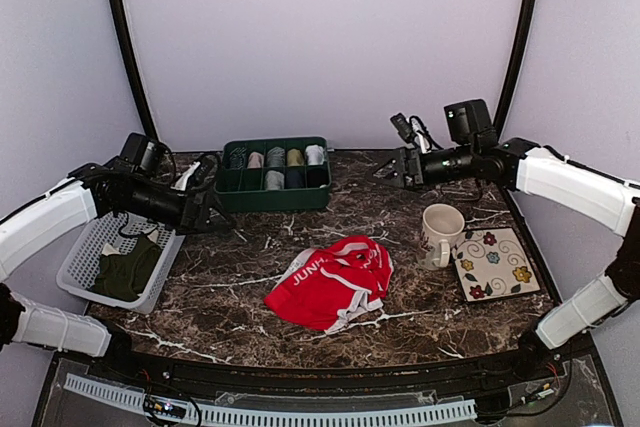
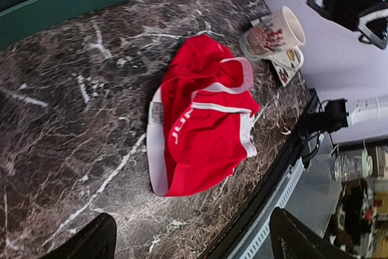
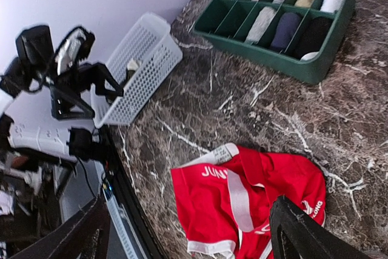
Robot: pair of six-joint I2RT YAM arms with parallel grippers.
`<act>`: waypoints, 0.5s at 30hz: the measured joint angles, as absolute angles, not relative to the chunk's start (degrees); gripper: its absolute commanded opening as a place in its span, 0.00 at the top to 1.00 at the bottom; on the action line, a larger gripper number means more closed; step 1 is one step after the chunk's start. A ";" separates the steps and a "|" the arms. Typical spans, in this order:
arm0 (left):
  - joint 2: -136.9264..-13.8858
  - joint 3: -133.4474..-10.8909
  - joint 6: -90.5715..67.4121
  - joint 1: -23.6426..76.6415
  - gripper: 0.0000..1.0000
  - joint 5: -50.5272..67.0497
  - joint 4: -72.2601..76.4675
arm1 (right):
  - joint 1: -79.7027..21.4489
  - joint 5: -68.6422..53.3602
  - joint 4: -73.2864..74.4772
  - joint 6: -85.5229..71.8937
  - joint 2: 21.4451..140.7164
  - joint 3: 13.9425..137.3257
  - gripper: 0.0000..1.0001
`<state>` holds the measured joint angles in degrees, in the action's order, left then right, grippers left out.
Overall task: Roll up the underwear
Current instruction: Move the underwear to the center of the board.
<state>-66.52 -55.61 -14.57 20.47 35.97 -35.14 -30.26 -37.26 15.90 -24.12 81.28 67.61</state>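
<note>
The red underwear (image 1: 335, 282) lies crumpled on the marble table (image 1: 250, 297), front centre, its white waistband with lettering turned left. It also shows in the left wrist view (image 2: 200, 125) and the right wrist view (image 3: 242, 204). My left gripper (image 1: 205, 202) hovers open and empty at the back left, well apart from the underwear; its fingers (image 2: 91, 241) stand wide apart. My right gripper (image 1: 390, 169) hovers open and empty at the back right, above the table; its fingers (image 3: 303, 228) are spread too.
A green divided tray (image 1: 275, 197) with several rolled garments stands at the back centre. A white basket (image 1: 95, 267) with a dark olive garment (image 1: 130, 267) sits at the left edge. A mug (image 1: 440, 232) and a floral coaster (image 1: 495, 265) are on the right.
</note>
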 measured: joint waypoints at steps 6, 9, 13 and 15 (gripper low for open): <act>-72.73 -54.08 -16.05 30.87 0.26 35.99 -27.31 | -34.30 -35.62 23.07 -19.33 84.12 67.96 0.17; -80.07 -53.58 -17.69 36.99 0.26 33.58 -24.47 | -34.28 -33.93 25.47 -17.89 84.27 68.90 0.18; -87.11 -53.56 -18.31 41.93 0.28 31.07 -23.81 | -34.28 -31.33 28.40 -15.49 84.27 71.50 0.18; -90.11 -54.30 -18.35 43.20 0.32 30.11 -24.01 | -34.28 -30.41 29.58 -14.66 84.31 72.42 0.18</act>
